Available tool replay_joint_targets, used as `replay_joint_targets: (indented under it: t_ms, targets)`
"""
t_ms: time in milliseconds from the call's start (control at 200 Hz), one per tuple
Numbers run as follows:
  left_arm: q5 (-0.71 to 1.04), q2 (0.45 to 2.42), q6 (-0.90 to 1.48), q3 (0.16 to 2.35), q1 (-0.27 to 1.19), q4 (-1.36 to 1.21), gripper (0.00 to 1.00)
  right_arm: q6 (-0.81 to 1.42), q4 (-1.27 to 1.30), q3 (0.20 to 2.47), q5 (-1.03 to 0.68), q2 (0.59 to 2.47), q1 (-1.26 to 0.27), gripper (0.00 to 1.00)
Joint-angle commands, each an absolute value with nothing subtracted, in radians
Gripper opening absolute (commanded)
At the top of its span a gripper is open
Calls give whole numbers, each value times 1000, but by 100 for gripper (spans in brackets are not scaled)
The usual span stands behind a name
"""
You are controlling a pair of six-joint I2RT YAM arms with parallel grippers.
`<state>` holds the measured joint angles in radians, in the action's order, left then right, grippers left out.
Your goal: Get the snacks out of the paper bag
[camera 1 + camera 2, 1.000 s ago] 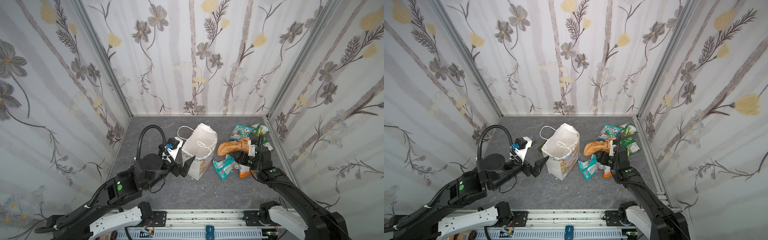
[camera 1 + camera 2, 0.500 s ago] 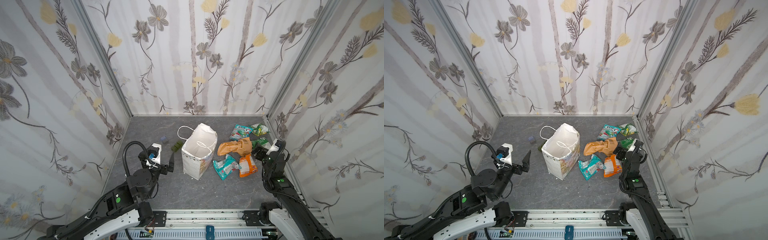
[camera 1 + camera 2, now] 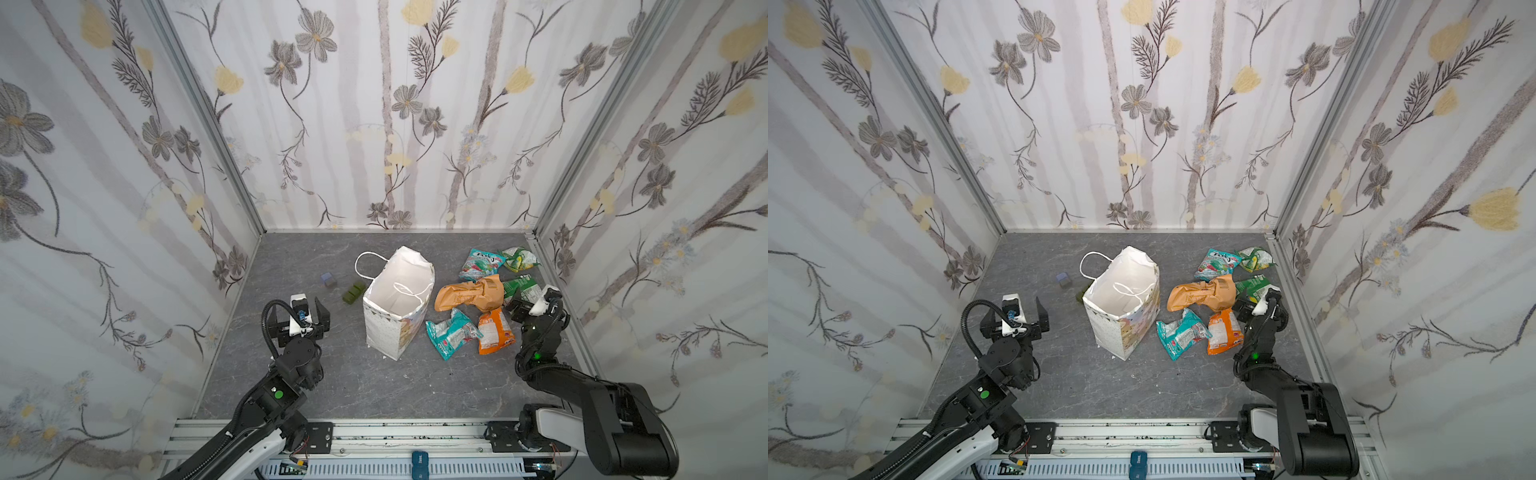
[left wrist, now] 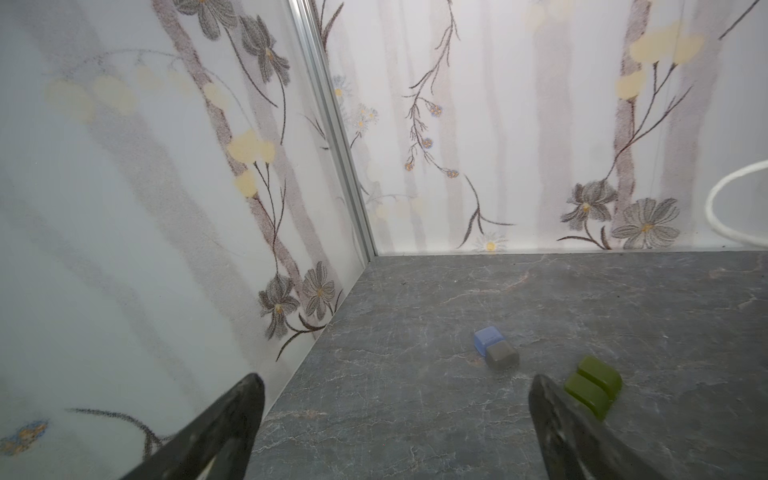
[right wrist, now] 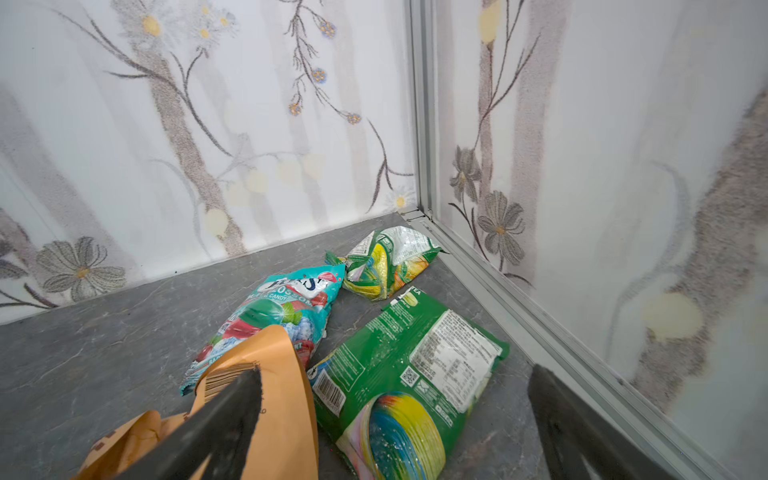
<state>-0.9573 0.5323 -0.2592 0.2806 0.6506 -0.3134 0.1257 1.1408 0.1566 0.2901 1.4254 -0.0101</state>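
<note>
Grey tabletop (image 3: 374, 386): paper bag (image 3: 392, 332) upright, mouth up, nearer left gripper (image 3: 296, 309); right gripper (image 5: 395, 376) over snacks (image 3: 465, 295); both gape empty.

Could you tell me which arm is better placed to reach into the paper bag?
Probably left: bare floor separates the left gripper from the paper bag; snacks block the right gripper.

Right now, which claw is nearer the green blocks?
Left. The left claw is just short of the green blocks; the right claw is beyond the paper bag, over the snacks.
</note>
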Motion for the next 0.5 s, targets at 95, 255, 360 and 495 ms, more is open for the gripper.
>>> replay_joint_targets:
  t_ms: [95, 255, 360, 495]
  targets:
    - [-781, 612, -235, 173, 477, -593, 100, 62, 1410, 124, 153, 1480, -14, 100]
    - [-660, 779, -85, 178, 297, -588, 100, 60, 1408, 142, 163, 1500, -13, 100]
    - [-588, 970, -24, 181, 212, -705, 100, 35, 1341, 184, 148, 1507, -27, 100]
    - [-492, 1161, -12, 204, 163, -846, 100, 26, 1330, 193, 121, 1509, -28, 100]
